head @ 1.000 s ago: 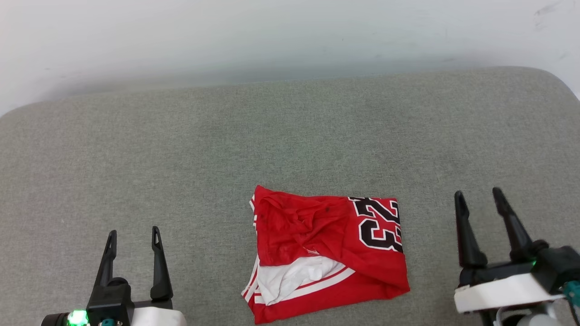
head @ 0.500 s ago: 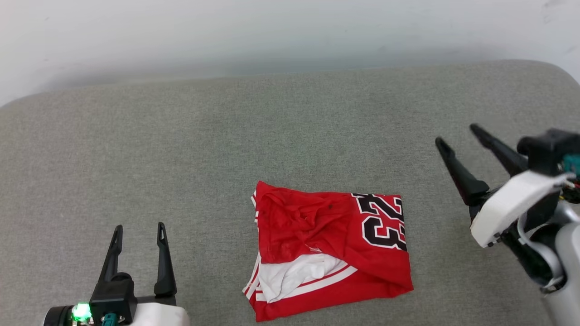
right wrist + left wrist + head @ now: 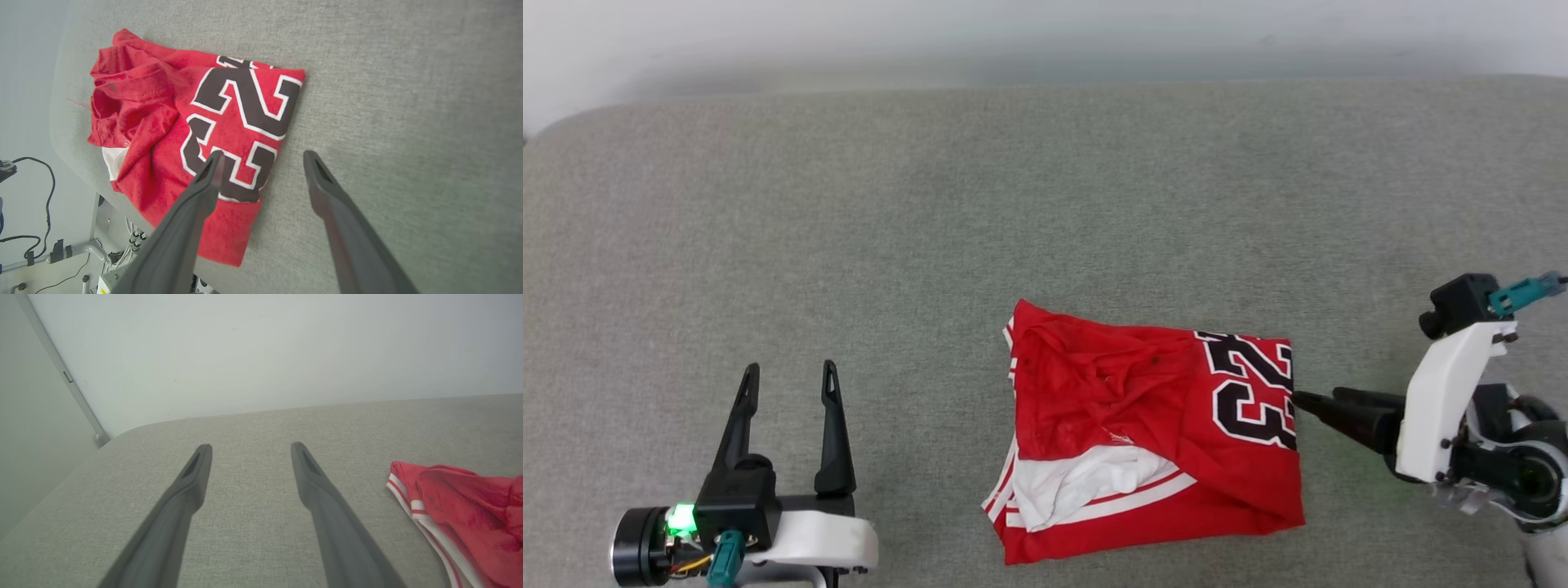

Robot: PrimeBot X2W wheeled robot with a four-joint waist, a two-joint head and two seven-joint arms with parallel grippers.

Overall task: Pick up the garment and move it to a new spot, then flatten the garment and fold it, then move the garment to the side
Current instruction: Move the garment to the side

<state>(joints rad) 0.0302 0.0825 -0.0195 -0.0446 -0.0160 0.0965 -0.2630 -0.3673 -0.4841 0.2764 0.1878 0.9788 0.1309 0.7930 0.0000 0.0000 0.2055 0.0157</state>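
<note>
The garment (image 3: 1152, 429), a red shirt with white sleeve cloth and a black number, lies bunched and folded over on the grey cushion near its front edge. It also shows at the right edge of the left wrist view (image 3: 461, 514) and under the right wrist camera (image 3: 196, 130). My right gripper (image 3: 1298, 398) is open and turned sideways, its tips right at the garment's right edge by the number; in the right wrist view (image 3: 263, 157) one finger hangs over the number and the other over bare cushion. My left gripper (image 3: 788, 376) stands open over bare cushion well to the garment's left, also seen from its own wrist (image 3: 250, 447).
The grey cushion (image 3: 931, 245) stretches wide behind and to both sides of the garment, against a pale wall (image 3: 1013, 33). Past the cushion's front edge, the right wrist view shows a metal frame and cables (image 3: 36, 171).
The right arm came down and turned sideways, bringing its open fingers to the garment's right edge. The head camera tilted, so the whole scene shifted. The left gripper stayed open.
</note>
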